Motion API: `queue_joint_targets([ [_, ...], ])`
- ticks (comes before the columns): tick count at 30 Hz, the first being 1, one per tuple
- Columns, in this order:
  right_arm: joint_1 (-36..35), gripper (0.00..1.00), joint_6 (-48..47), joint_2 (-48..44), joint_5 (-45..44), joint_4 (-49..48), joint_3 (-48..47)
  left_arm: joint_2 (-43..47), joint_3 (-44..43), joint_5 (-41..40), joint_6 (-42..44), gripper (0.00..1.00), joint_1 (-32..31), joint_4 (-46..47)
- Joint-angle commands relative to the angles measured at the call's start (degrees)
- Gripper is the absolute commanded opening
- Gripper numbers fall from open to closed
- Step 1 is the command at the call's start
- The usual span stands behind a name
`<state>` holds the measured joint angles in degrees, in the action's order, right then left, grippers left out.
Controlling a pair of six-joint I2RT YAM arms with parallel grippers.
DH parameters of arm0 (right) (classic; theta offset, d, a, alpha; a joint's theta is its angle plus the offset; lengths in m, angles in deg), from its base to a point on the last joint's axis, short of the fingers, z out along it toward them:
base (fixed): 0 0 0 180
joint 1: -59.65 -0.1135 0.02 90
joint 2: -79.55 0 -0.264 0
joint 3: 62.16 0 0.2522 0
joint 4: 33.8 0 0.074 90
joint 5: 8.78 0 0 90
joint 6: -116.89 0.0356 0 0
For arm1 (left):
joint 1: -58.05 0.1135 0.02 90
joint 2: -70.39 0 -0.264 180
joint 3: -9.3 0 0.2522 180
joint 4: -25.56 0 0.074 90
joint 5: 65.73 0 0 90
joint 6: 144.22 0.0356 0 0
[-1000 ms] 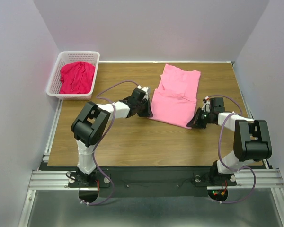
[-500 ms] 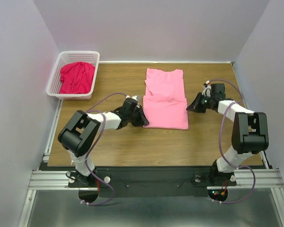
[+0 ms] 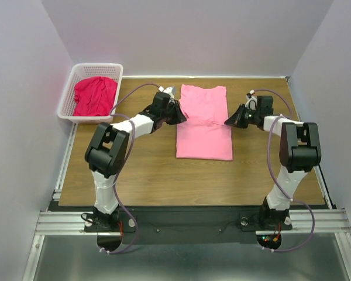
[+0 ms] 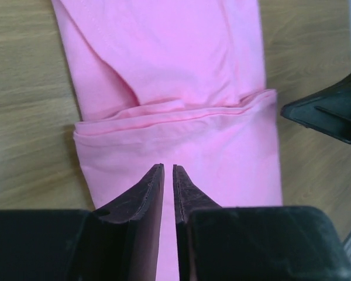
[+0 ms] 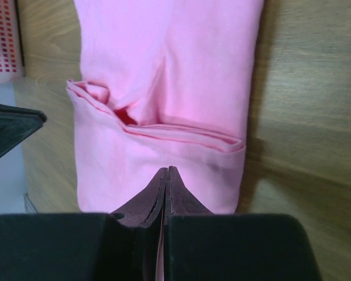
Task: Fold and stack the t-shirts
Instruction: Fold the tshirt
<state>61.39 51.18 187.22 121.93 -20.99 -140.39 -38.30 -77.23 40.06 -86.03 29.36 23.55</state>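
Note:
The light pink t-shirt (image 3: 203, 137) lies flat mid-table as a long narrow strip, with a cross fold about halfway along. It fills the left wrist view (image 4: 181, 58) and the right wrist view (image 5: 164, 58). My left gripper (image 3: 180, 115) is at its left edge by the fold, and its jaws (image 4: 168, 168) stand closed to a thin slit over the cloth. My right gripper (image 3: 229, 121) is at the right edge, with its tips (image 5: 168, 170) pressed together over the cloth. No cloth shows pinched in either. The crimson t-shirt (image 3: 95, 96) lies crumpled in the basket.
The white lattice basket (image 3: 66, 98) stands at the far left corner of the wooden table (image 3: 134, 170). White walls close the back and both sides. The right gripper shows in the left wrist view (image 4: 330, 114), and the left gripper shows in the right wrist view (image 5: 9, 129).
The pink shirt went from skewed to straight. Both grippers have moved from its near corners toward the far side, up to the mid fold.

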Motion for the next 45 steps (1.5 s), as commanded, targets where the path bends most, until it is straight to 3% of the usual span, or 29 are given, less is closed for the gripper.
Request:
queue_joint_targets([
  [1,-0.33,0.01,-1.88,4.01,-0.01,-5.37,-1.8,-6.44,-3.42,1.78,4.39,0.22,0.56,-0.33],
  [6,1.94,0.01,-0.13,7.46,-0.8,-11.34,0.21,-11.98,-6.24,2.05,6.67,0.16,2.75,-0.32],
  [12,3.98,0.01,-0.65,5.62,-3.45,-11.44,1.89,-13.58,-5.19,4.77,8.95,0.16,4.78,-2.33],
  [17,3.89,0.01,0.84,-1.14,3.05,-8.99,2.41,-4.45,-1.5,4.51,10.1,0.22,4.52,-3.75],
  [20,3.36,0.01,2.86,-7.55,5.6,-8.28,7.23,5.9,3.33,3.64,9.75,0.27,3.64,-4.98],
  [24,0.03,0.01,3.48,-15.9,6.05,-7.93,16.02,12.69,12.97,5.56,8.26,0.27,1.97,-6.03],
  [27,-1.56,0.01,3.04,-21.54,3.42,-8.01,23.49,14.02,17.64,7.15,8.08,0.27,-0.65,-6.04],
  [31,-2.88,0.01,2.34,-22.34,1.32,-8.98,29.83,11.05,19.42,5.57,8.61,0.25,-4.0,-5.86],
  [36,-2.71,0.01,0.75,-22.77,-5.02,-9.51,34.58,6.91,21.53,3.9,6.85,0.17,-4.54,-5.77],
  [45,-0.77,0.01,4.27,-25.85,-16.62,-6.44,39.16,13.92,25.93,-2.78,4.75,0.17,-3.92,-9.11],
])
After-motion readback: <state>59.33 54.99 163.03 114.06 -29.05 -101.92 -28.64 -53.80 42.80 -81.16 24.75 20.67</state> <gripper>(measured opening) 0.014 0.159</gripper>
